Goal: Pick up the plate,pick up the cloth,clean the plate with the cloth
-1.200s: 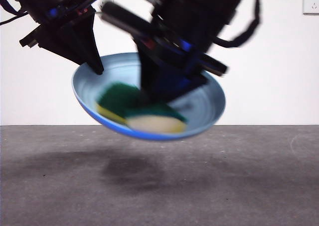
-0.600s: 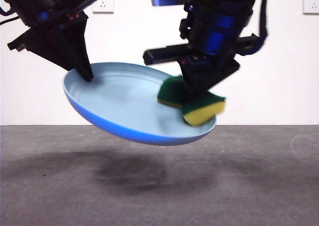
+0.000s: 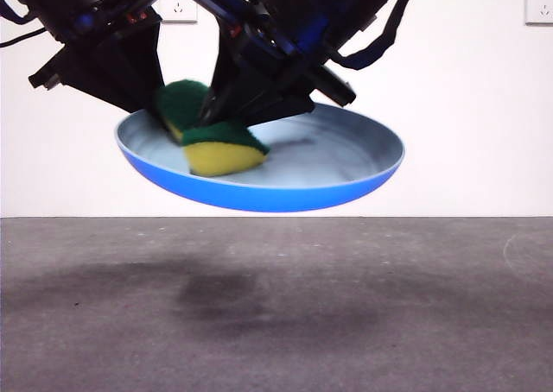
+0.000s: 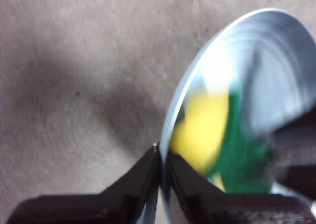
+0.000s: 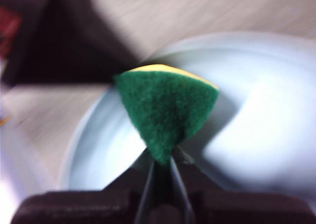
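The light-blue plate (image 3: 328, 163) hangs in the air above the table, tilted a little. My left gripper (image 3: 154, 107) is shut on its left rim; the left wrist view shows the jaws pinching the plate's edge (image 4: 170, 125). My right gripper (image 3: 212, 120) comes in from the upper right and is shut on the cloth, a yellow and green sponge (image 3: 216, 150). The sponge is folded and presses into the plate's left part, close to the left gripper. The right wrist view shows the sponge's green side (image 5: 165, 108) over the plate (image 5: 266, 115).
The grey table (image 3: 276, 314) lies below, with the plate's shadow on it. A white wall with two sockets (image 3: 539, 5) stands behind.
The right gripper has swept the sponge from the plate's right rim across to its left part. The plate has levelled, its right side risen.
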